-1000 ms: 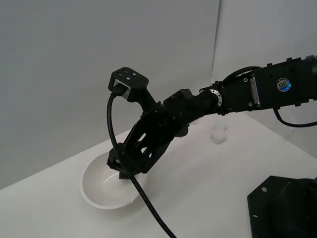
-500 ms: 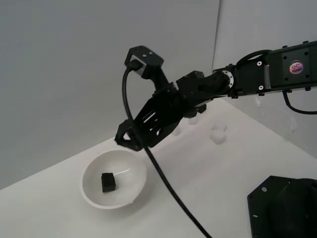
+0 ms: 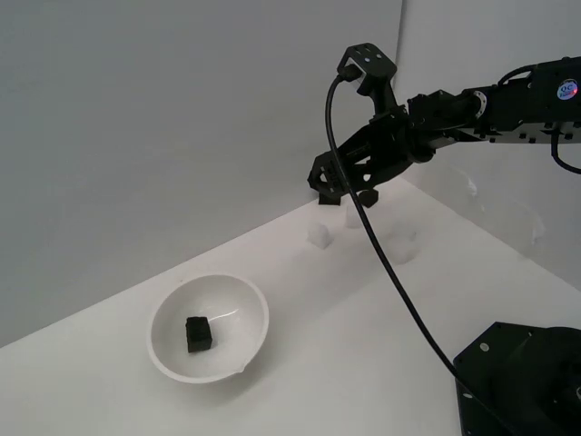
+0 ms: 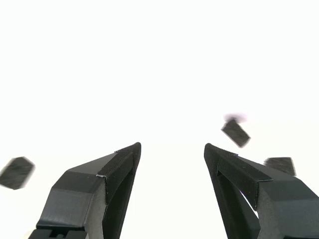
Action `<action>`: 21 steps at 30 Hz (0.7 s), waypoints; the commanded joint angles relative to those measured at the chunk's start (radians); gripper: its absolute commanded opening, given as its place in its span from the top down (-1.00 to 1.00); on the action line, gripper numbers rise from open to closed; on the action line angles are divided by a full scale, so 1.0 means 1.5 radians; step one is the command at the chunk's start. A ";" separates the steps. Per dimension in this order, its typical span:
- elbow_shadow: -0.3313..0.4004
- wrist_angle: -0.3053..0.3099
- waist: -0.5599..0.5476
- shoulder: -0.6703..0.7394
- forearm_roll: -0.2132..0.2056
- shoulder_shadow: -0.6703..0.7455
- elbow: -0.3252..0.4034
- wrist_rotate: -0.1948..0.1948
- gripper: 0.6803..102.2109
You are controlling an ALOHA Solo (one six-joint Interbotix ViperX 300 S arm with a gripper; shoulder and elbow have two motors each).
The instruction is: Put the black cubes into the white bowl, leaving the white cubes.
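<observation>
One black cube (image 3: 199, 333) lies already on the floor of the white bowl (image 3: 247, 341), which stands toward the exterior view's left on the white table (image 3: 363, 336). The gripper (image 3: 343, 188) hangs high in the air, well apart from the bowl, over the far part of the table toward the exterior view's right, and it carries nothing: in the wrist view its two fingers (image 4: 107, 172) stand apart with only bright surface between them. The wrist view also shows three dark blocks on the overexposed table, two of them (image 4: 236, 133) (image 4: 279, 165) close together beside one finger and the third (image 4: 16, 172) alone on the other side. These should be the black cubes that wait to be taken, although in the exterior view I can find only one of them; the arm may hide the others. That view shows one black cube just below the fingertips and pale white cubes (image 3: 322, 236) below the gripper, one near the back wall and another (image 3: 401, 243) more toward the right, both faint against the table. For the next move, the important relation is that no dark block lies between the fingers; the nearest pair lies beyond one fingertip and to its side. So, in my judgement, the gripper must shift sideways toward that pair and then descend, keeping clear of the white cubes.
</observation>
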 commanded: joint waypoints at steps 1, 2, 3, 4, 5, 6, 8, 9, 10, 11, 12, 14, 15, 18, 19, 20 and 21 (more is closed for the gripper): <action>-0.002 0.000 0.040 -0.009 -0.001 -0.006 -0.001 0.009 -0.41; -0.002 0.000 0.051 -0.019 -0.001 -0.016 -0.001 0.013 -0.41; -0.003 -0.001 0.060 -0.031 -0.002 -0.028 -0.001 0.016 -0.41; -0.005 -0.001 0.069 -0.041 -0.002 -0.038 -0.002 0.020 -0.41; -0.006 0.000 0.075 -0.052 -0.002 -0.049 -0.004 0.026 -0.41; -0.008 -0.001 0.082 -0.063 -0.002 -0.060 -0.005 0.029 -0.41; -0.011 -0.001 0.096 -0.088 -0.002 -0.084 -0.008 0.033 -0.46; -0.013 -0.001 0.103 -0.099 -0.002 -0.096 -0.010 0.035 -0.55; -0.015 0.000 0.108 -0.110 -0.001 -0.106 -0.012 0.036 -0.70; -0.018 -0.001 0.115 -0.122 -0.002 -0.118 -0.014 0.038 -0.89; -0.021 -0.001 0.119 -0.131 -0.002 -0.127 -0.018 0.040 -0.97; -0.030 -0.007 0.120 -0.149 -0.001 -0.145 -0.027 0.048 -0.95; -0.035 -0.013 0.120 -0.156 -0.002 -0.151 -0.031 0.052 -0.95; -0.042 -0.039 0.125 -0.170 -0.001 -0.166 -0.039 0.055 -0.95; -0.042 -0.048 0.128 -0.173 -0.002 -0.169 -0.039 0.056 -0.95; -0.042 -0.056 0.133 -0.175 -0.002 -0.171 -0.038 0.058 -0.95; -0.042 -0.066 0.136 -0.178 -0.002 -0.173 -0.039 0.059 -0.95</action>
